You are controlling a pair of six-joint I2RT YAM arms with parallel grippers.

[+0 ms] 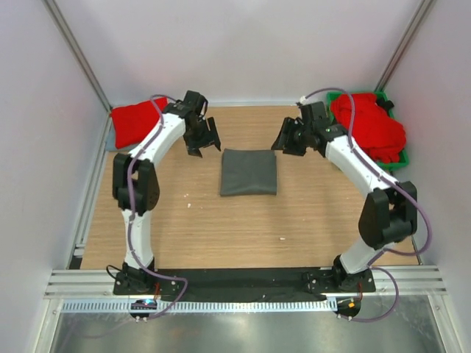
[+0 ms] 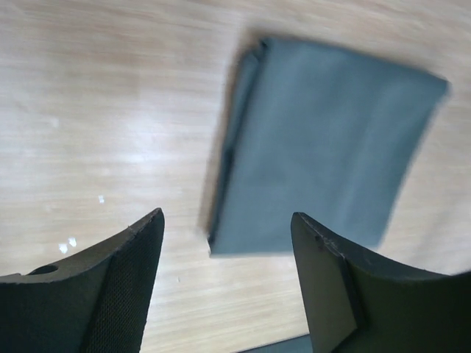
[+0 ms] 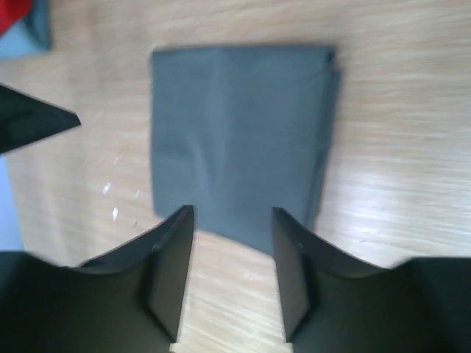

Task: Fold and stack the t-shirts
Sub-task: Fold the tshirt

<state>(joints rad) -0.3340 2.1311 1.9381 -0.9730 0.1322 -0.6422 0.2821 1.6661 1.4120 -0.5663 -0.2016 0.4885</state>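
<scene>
Arms (image 1: 158, 143) beside grey t-shirt (image 1: 249, 172); fingers (image 2: 129, 294) apart, seemingly empty

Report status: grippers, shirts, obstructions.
Left gripper, right gripper open, empty. Grey shirt folded flat, centre table. Red shirts heaped in bin. Nothing blocking.

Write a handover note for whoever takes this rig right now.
Left claw: open, empty, hovering left of the folded grey t-shirt on the table.
Right claw: open, empty, on its right.
Red t-shirt: far-left corner, on pale blue-grey cloth.
Red t-shirts: heaped unfolded in the green bin, far right.
Done: grey one folded. Left: fold the bin's shirts, stack everything.
</scene>
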